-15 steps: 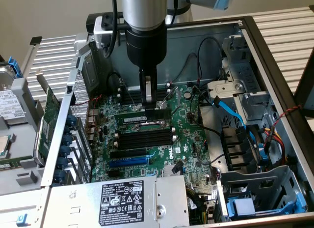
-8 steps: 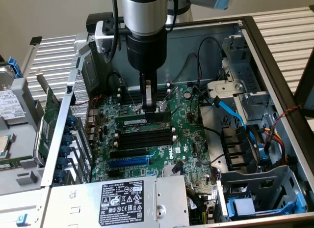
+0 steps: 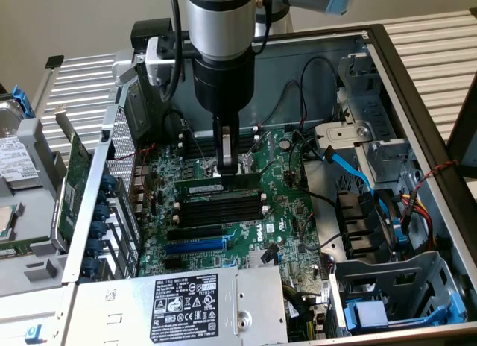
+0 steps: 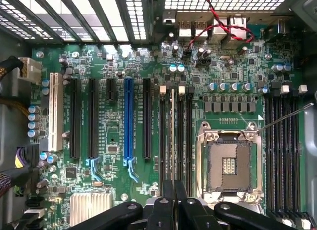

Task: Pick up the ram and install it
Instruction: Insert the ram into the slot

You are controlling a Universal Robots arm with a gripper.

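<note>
The ram [image 3: 205, 189], a thin green stick with a white label strip, is held upright above the black memory slots [image 3: 220, 208] on the motherboard. My gripper [image 3: 227, 169] comes straight down onto its top edge near the middle, fingers shut on it. In the wrist view the ram [image 4: 172, 136] appears edge-on as a pale line above the board, between slots with white end clips. It runs under the gripper [image 4: 174, 190], whose two black fingertips press together over it. The neighbouring slots [image 4: 189, 141] hold nothing.
An open CPU socket [image 4: 229, 165] lies beside the slots, with another slot bank [image 4: 282, 150] past it. A power supply [image 3: 186, 301] sits at the front. A blue cable [image 3: 350, 167] and drive cage [image 3: 387, 286] fill the exterior view's right. A green expansion card [image 3: 74, 186] rests outside the case.
</note>
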